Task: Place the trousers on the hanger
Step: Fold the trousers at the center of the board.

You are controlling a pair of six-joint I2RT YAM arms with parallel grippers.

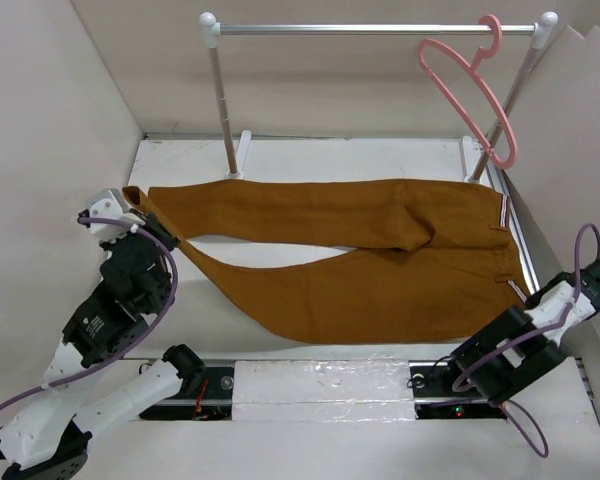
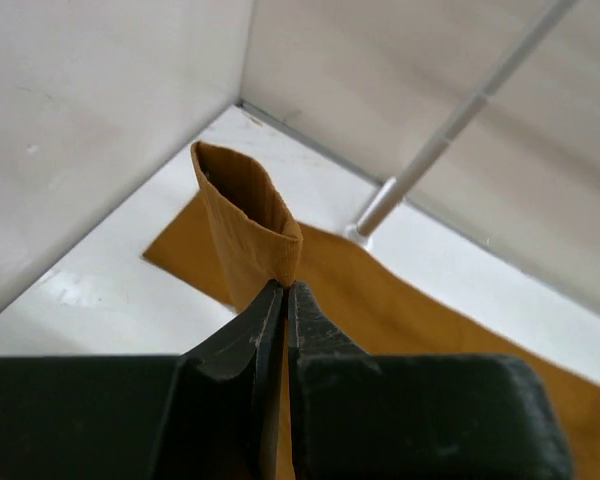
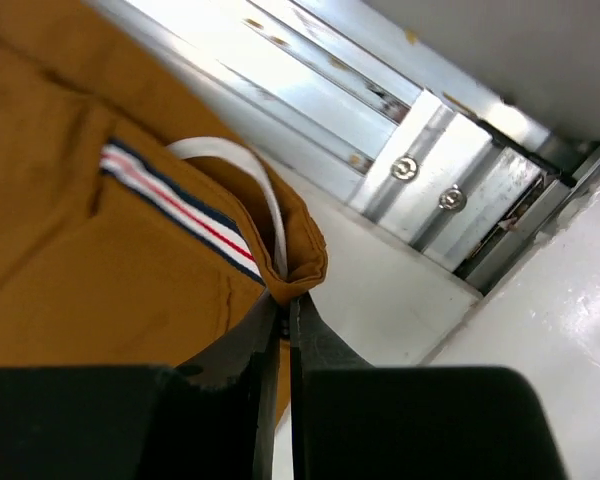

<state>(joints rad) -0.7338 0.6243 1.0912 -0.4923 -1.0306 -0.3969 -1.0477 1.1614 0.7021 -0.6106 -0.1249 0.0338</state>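
Nothing properly readable here tbh, just some tiny white print on a black link of the left arm, well behind the left pincer, too small to read.

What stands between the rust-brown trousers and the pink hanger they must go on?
Nothing visible does. The rust-brown cloth trousers lie only partly flat, left hand pinching a leg cuff, right hand the waistband; the thin pink plastic hanger hangs unobstructed on the silver rail behind them.

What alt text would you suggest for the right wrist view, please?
The right pincer, shut, pinches the waistband corner of the rust-brown trousers, whose striped lining shows. Behind runs a bolted metal track on the white table.
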